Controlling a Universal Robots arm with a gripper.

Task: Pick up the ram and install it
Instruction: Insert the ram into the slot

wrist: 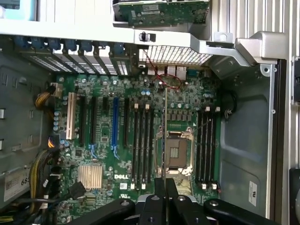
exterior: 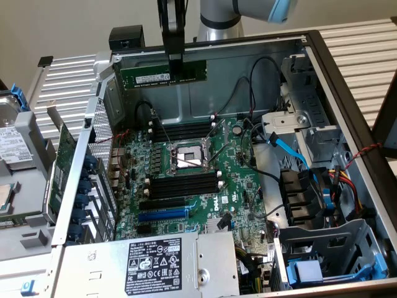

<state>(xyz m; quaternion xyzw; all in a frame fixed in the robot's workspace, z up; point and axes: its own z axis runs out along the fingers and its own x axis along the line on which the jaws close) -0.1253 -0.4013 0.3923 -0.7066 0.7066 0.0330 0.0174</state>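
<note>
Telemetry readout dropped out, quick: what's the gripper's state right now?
Gripper: shut on the ram, holding it clear above the motherboard.

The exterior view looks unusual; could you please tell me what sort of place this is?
Likely a computer assembly or repair bench: an open computer case with its motherboard bare, and robot jaws holding a ram stick above it.
</note>
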